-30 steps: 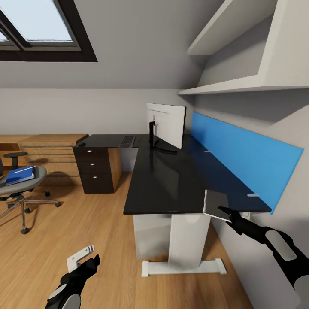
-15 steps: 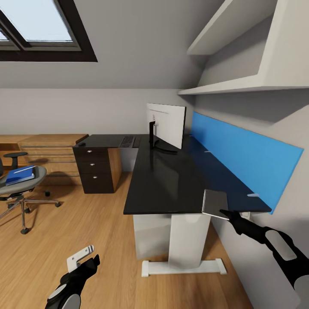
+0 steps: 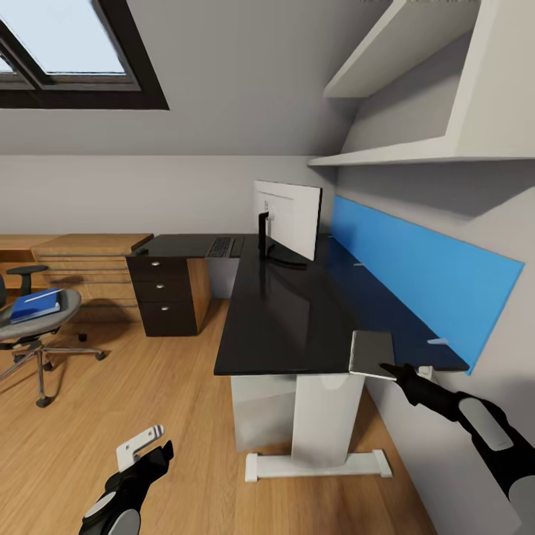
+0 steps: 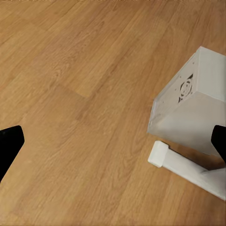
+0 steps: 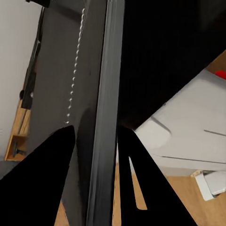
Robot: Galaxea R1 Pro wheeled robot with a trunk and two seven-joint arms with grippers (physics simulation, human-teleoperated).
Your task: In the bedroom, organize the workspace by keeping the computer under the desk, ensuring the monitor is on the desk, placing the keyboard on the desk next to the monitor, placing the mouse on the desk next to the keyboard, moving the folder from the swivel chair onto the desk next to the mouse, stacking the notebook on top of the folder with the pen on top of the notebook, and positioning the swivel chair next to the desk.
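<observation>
Right fingers [image 3: 389, 368] clamped on the notebook [image 3: 371, 354] at the table [image 3: 282, 312] near right edge, lower right of frame. Left fingers [image 3: 160, 450] apart over bare wood floor [image 3: 148, 371], lower left. Folder [image 3: 33, 305] on chair [image 3: 37, 319], far left. Monitor [image 3: 290, 217] and keyboard [image 3: 220, 246] at centre. Computer [image 4: 193, 110] under table.

The chair [image 3: 33, 327] is cut by the picture's edge, its back out of frame. The computer [image 4: 190, 110] runs off the wrist picture's edge. The keyboard [image 3: 220, 247], far beyond the right gripper [image 3: 386, 367], is too small for its keys to be read.
</observation>
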